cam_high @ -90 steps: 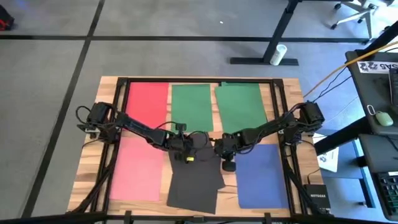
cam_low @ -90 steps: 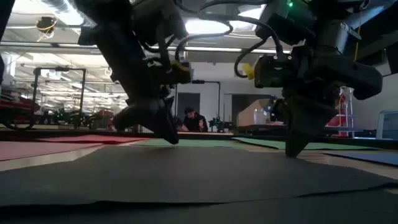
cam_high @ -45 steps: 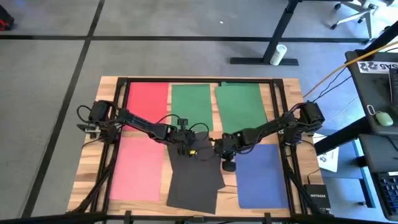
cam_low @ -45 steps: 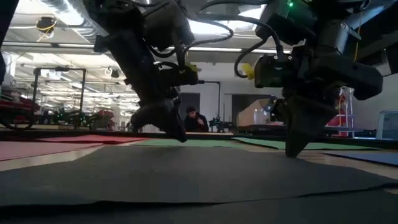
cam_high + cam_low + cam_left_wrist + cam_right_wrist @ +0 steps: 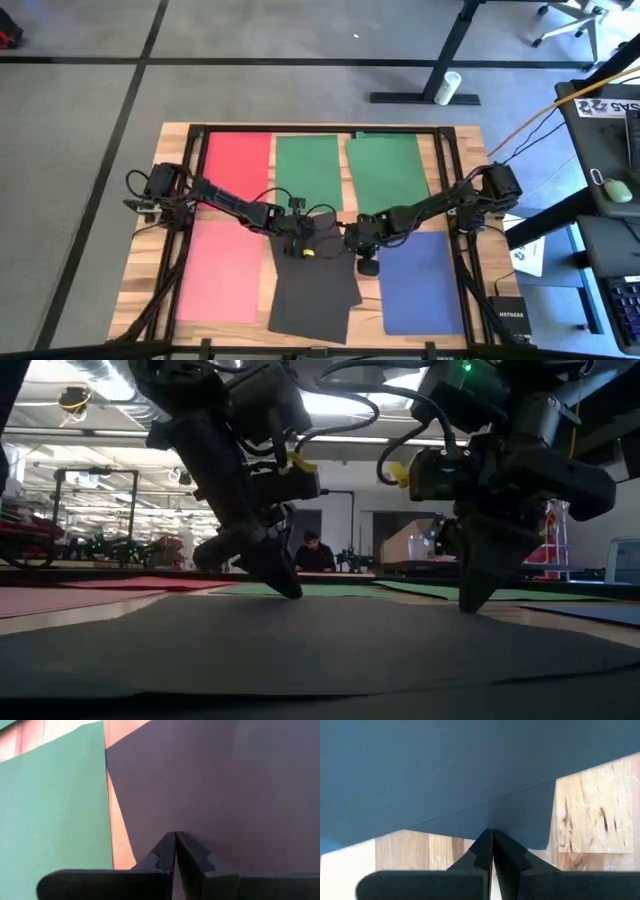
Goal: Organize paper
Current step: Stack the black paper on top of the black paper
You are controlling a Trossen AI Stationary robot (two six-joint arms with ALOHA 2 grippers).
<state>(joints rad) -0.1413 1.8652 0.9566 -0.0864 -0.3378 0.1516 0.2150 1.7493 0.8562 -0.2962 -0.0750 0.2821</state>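
Two overlapping dark grey sheets lie at the table's near middle. A pink sheet lies left of them and a blue one right. Red and two green sheets lie along the far side. My left gripper stands shut on the dark grey paper near its far right corner. My right gripper stands shut at the paper's right edge. My left gripper presses its shut fingertips down on the top dark grey sheet, a little in from its far right corner. The fingers slant down from the left. The sheet lies flat on the table. My right gripper sets its shut fingertips down at the edge of the dark grey sheets, where the two layers overlap beside bare wood. The fingers point down. Whether the tips stand on paper or on wood I cannot tell.
A black frame runs round the wooden tabletop. Cables hang along both arms. Beyond the right edge stands a desk with a mouse and a white printed sheet. A person sits far off in the room.
My left gripper has gone a little toward the right gripper and come down, its shut tips now lower on the dark grey sheet.
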